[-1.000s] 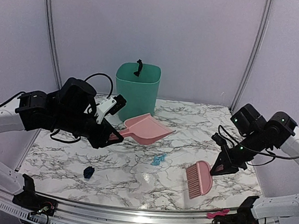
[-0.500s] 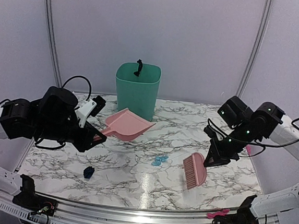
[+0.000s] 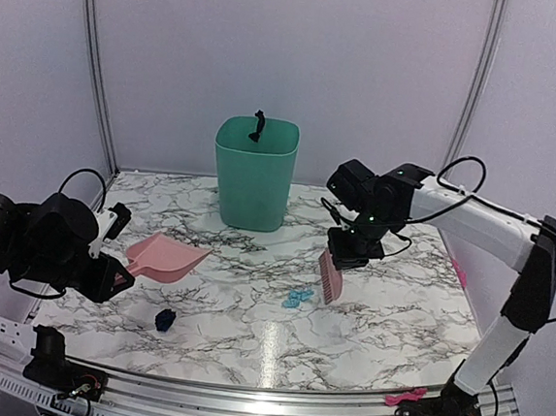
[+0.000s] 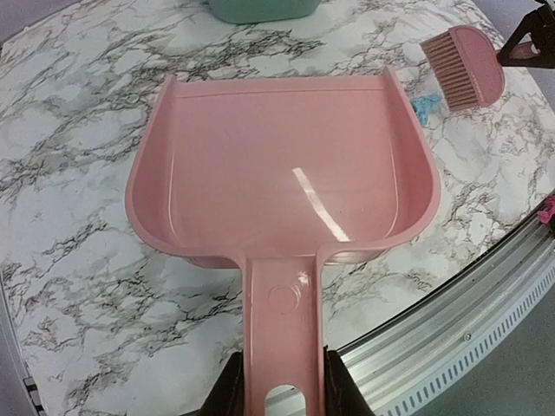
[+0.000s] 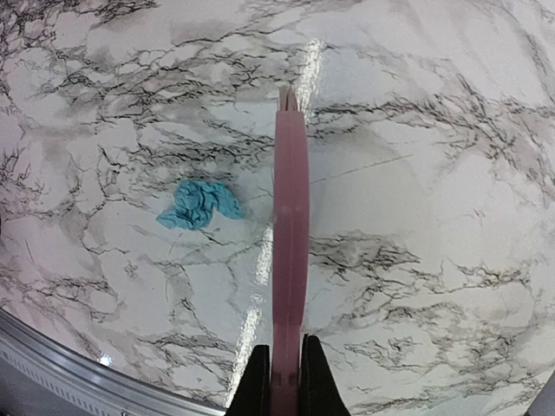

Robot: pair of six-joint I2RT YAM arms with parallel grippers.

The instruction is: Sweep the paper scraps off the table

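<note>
My left gripper (image 3: pixel 116 274) is shut on the handle of the pink dustpan (image 3: pixel 167 257), held well above the marble table (image 3: pixel 395 316) at the left; in the left wrist view (image 4: pixel 282 390) the pan (image 4: pixel 277 173) is empty. My right gripper (image 3: pixel 347 253) is shut on the pink brush (image 3: pixel 330 276), bristles down, just right of the light-blue paper scrap (image 3: pixel 297 296). The right wrist view shows the brush (image 5: pixel 290 234) edge-on in the gripper (image 5: pixel 284 381), the scrap (image 5: pixel 201 204) to its left. A dark navy scrap (image 3: pixel 165 320) lies near the front left, in front of the pan.
A green bin (image 3: pixel 254 172) stands at the back centre with a black bit (image 3: pixel 258 125) on its rim. A silver rail (image 3: pixel 261 401) runs along the front edge. A small pink item (image 3: pixel 406 395) lies by the right arm's base.
My left arm has drawn the dustpan left and toward the front. My right arm has swung the brush left to the middle, next to the light-blue scrap.
</note>
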